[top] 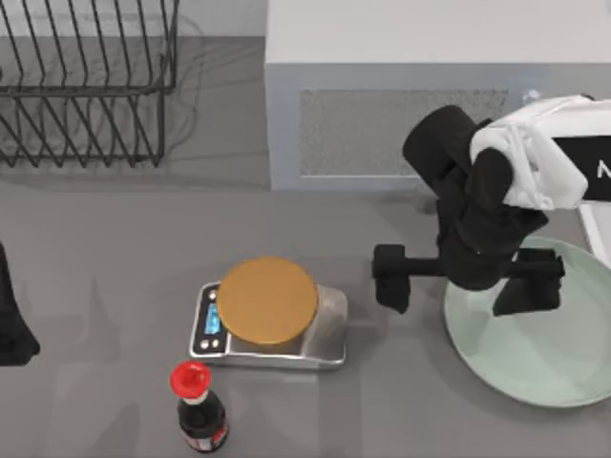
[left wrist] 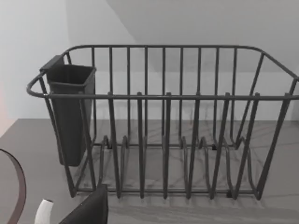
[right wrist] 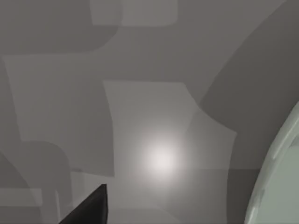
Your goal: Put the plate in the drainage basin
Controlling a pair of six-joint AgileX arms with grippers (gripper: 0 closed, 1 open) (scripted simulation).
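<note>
Right gripper point(top: 468, 279) at right of top view, fingers spread wide, straddling left rim of plate point(top: 544, 358) at lower right; grasp step, judged. Next: descend, close on rim. Left arm parked far left

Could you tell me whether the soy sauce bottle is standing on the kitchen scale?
No, the bottle stands on the table in front of the scale, which carries just its orange-brown disc.

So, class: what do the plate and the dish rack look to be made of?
The plate: probably glazed ceramic or plastic, going by its smooth, pale mint, faintly glossy surface. The dish rack: likely coated metal wire, given its thin, dark, matte bars.
</note>
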